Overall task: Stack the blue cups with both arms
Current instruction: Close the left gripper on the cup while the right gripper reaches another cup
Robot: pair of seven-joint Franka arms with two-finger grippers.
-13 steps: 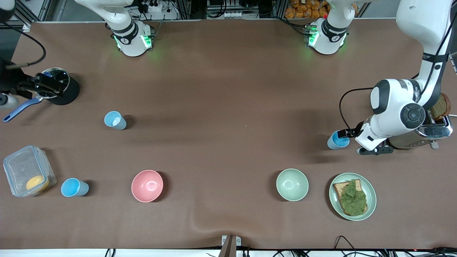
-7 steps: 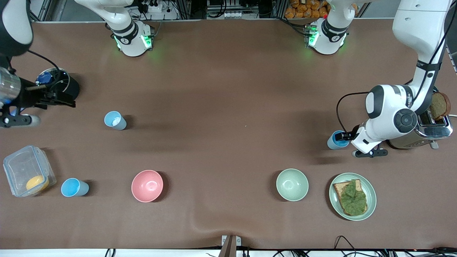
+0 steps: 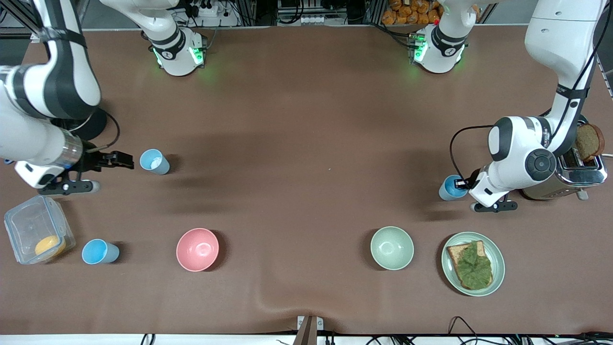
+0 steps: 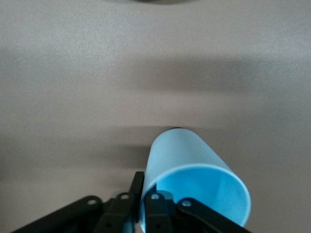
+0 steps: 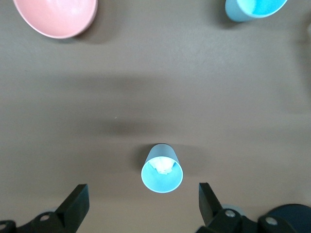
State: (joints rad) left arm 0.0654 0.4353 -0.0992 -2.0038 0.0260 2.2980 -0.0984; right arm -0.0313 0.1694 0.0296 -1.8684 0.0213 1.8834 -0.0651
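Three blue cups stand on the brown table. One cup (image 3: 450, 188) is at the left arm's end, beside the toaster. My left gripper (image 3: 460, 183) is shut on its rim, one finger inside and one outside; the left wrist view shows this cup (image 4: 194, 170) and the gripper (image 4: 146, 191). A paler cup (image 3: 154, 161) stands toward the right arm's end. My right gripper (image 3: 127, 160) is open, still well above it and not touching; the right wrist view shows the cup (image 5: 162, 170) ahead of the gripper (image 5: 142, 194). A brighter cup (image 3: 99, 251) stands nearer the front camera (image 5: 252, 8).
A pink bowl (image 3: 197, 249) and a green bowl (image 3: 391, 247) sit near the front. A green plate (image 3: 498, 273) with toast lies beside the green bowl. A toaster (image 3: 582, 175) stands by the left arm. A clear box (image 3: 33, 225) and a black pot (image 3: 96, 125) are at the right arm's end.
My right arm has swung from the black pot toward the paler cup, gripper open. My left gripper has shifted slightly at the cup beside the toaster.
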